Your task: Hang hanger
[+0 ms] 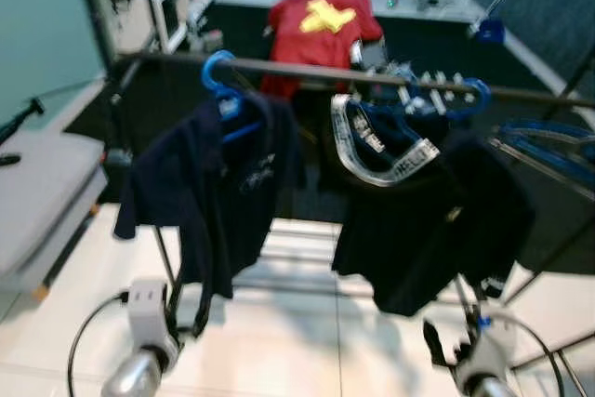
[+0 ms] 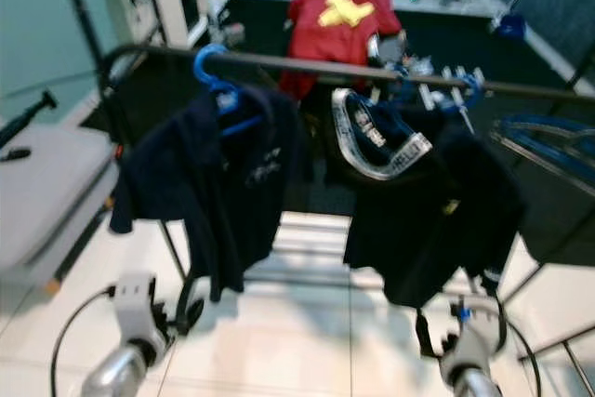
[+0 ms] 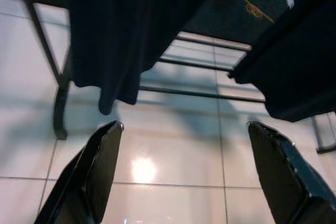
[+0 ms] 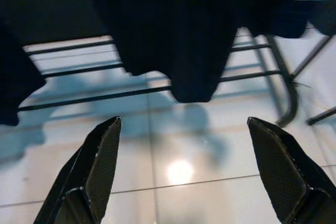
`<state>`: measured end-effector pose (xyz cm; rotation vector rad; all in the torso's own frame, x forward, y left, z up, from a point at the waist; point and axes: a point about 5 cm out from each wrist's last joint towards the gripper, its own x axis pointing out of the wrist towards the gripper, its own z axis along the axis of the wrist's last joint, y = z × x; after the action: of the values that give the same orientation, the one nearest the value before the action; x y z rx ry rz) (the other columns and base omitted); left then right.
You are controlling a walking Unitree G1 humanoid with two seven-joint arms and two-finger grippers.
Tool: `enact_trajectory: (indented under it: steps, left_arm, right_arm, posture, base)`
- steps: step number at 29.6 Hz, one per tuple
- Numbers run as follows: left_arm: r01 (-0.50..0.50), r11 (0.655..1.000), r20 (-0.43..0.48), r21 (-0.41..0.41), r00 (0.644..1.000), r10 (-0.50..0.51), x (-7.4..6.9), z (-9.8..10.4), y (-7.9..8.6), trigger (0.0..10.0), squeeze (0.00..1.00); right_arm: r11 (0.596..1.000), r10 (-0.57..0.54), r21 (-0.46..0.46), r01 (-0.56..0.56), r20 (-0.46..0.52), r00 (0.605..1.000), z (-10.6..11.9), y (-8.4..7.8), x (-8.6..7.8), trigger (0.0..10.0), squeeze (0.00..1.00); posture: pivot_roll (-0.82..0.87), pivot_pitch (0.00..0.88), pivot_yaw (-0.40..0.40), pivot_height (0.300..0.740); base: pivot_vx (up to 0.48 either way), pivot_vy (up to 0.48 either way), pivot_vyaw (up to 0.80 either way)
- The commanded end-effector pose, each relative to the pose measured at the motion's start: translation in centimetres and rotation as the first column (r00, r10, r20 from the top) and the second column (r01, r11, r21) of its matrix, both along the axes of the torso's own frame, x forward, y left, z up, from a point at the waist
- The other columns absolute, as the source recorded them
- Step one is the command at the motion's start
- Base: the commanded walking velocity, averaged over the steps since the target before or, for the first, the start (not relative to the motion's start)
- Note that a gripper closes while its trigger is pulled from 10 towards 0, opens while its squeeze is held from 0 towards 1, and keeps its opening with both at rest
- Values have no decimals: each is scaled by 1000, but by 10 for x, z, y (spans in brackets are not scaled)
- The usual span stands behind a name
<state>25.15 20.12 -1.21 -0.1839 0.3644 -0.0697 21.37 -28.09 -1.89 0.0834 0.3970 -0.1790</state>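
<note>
Down low, both grippers hang over the pale tiled floor [image 1: 307, 341]: left gripper [image 3: 184, 177] with fingers spread wide, nothing between them, and right gripper [image 4: 184, 171] just the same. Up on the dark rail [image 1: 307, 70], a blue hanger [image 1: 221, 90] is hooked near the left end, carrying a navy shirt [image 1: 218, 192] with a small chest mark too blurred to read. Beside it hangs a black shirt [image 1: 432, 220], its grey collar band lettered but illegible. Behind, a red shirt [image 1: 316, 30] shows a yellow print.

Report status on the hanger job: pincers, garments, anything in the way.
Left pincer and right pincer open, low, holding nothing. Two dark shirts on blue hangers hang from the rail. No obstruction seen.
</note>
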Motion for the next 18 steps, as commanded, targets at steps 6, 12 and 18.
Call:
enact_trajectory:
  steps: [6,12,18]
  left_arm:
    - [5,1000,-23,2,1000,-5,-6,-6,1,10000,0]
    - [21,1000,-20,7,1000,-21,-8,-7,2,10000,0]
    - [43,999,-15,18,999,-42,-10,-8,1,10000,0]
  right_arm:
    - [1000,11,26,-10,-3,1000,-3,6,-5,10000,0]
    - [999,14,31,-14,-1,1000,-3,6,-8,10000,0]
    - [999,32,24,-32,-1,1000,-3,6,-10,10000,0]
  posture:
    - [50,82,-82,740]
    - [38,91,-79,740]
    - [31,98,-76,740]
  base:
    - [0,0,0]
    - [0,0,0]
    - [0,-58,0]
